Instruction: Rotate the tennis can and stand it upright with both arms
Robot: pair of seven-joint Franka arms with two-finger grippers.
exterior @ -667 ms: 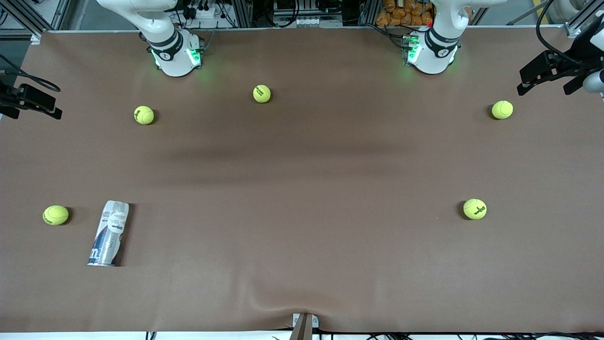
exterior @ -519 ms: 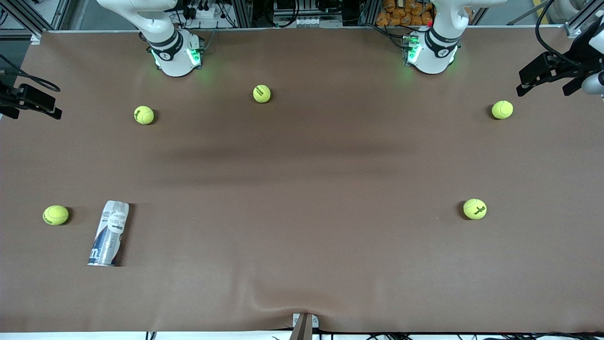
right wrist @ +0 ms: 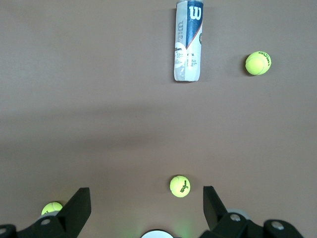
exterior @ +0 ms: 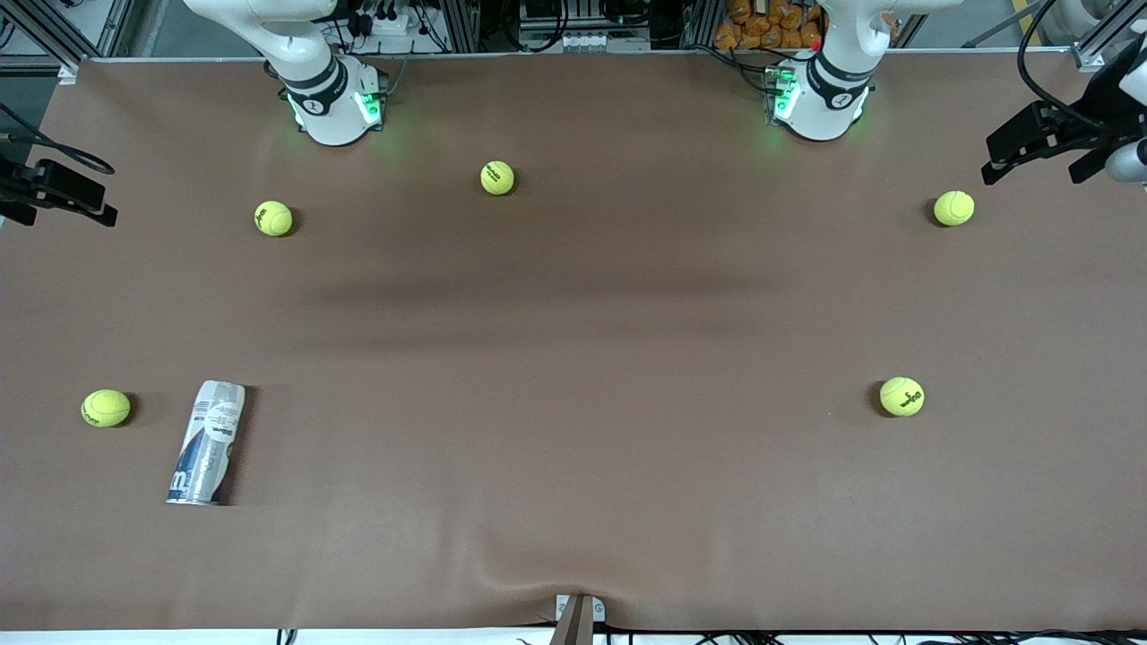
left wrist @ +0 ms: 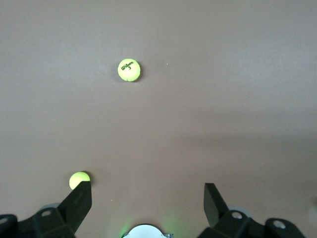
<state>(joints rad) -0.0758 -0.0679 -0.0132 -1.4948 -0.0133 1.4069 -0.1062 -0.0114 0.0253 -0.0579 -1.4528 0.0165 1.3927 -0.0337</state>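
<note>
The tennis can (exterior: 206,443) lies on its side on the brown table, near the front camera toward the right arm's end, its metal rim end nearest that camera. It also shows in the right wrist view (right wrist: 188,42). My right gripper (right wrist: 146,193) is open and empty, high over the table by its own base, well apart from the can. My left gripper (left wrist: 147,191) is open and empty, high over the table by its own base. Both grippers show in the front view; the arm bases (exterior: 332,103) (exterior: 820,98) do too.
Several yellow-green tennis balls lie scattered: one beside the can (exterior: 106,408), one (exterior: 273,218) and another (exterior: 497,177) near the right arm's base, two toward the left arm's end (exterior: 954,208) (exterior: 901,396). My black grippers hang at both table ends (exterior: 58,188) (exterior: 1044,134).
</note>
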